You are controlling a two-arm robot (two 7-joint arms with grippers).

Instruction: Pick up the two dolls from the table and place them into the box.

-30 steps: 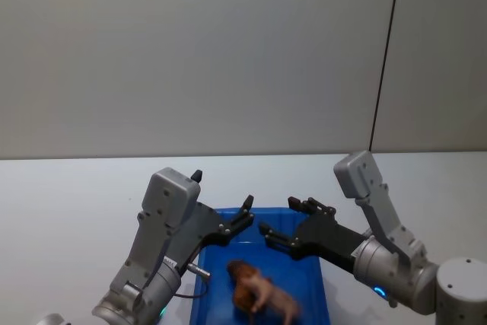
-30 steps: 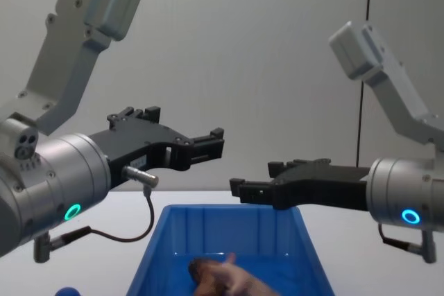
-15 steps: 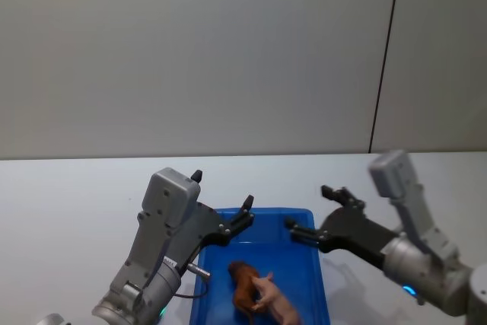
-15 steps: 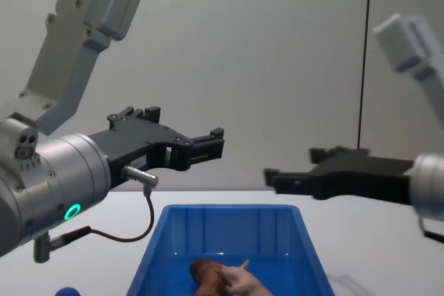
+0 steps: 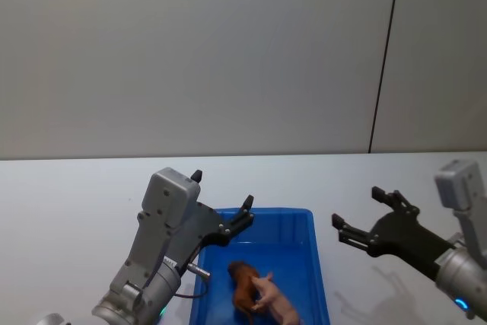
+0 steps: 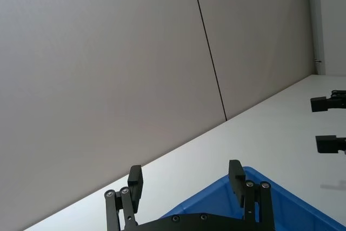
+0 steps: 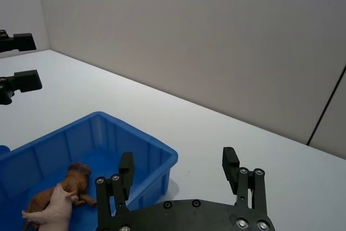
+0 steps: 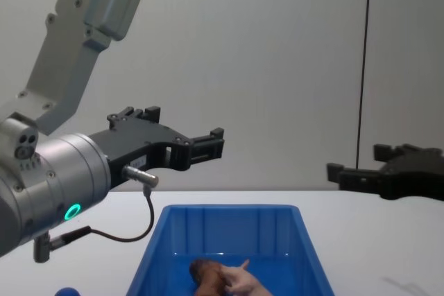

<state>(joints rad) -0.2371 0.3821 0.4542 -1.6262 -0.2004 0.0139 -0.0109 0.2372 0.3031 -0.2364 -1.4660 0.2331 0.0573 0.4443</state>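
Nearest: both dolls are lying in the near half of the box (image 5: 278, 227), which is sitting toward the tabletop's near edge, roughly mid-width. The pink pig (image 5: 280, 306) is sprawling against the reddish-brown animal (image 5: 243, 283), nearer and to its right. The two are touching and tumbled, not stood up, which I am reading as dropped in, not set down. Judgement: placement looks complete, with no doll remaining on the table (image 5: 76, 195). A small blue ball (image 8: 66, 291) is lying on the tabletop off the box's left wall; it is not a task item.

Next out: the left gripper (image 6: 185, 174) is hanging above the box's far-left corner, fingers spread apart with nothing between them, high enough to clear the rim. The right gripper (image 5: 358, 208) is hanging over bare tabletop off the box's right wall, toward the right edge, fingers likewise apart and empty.

Judgement: both jaws are standing wide because their loads are in, and both are sitting high so nothing snags the box.
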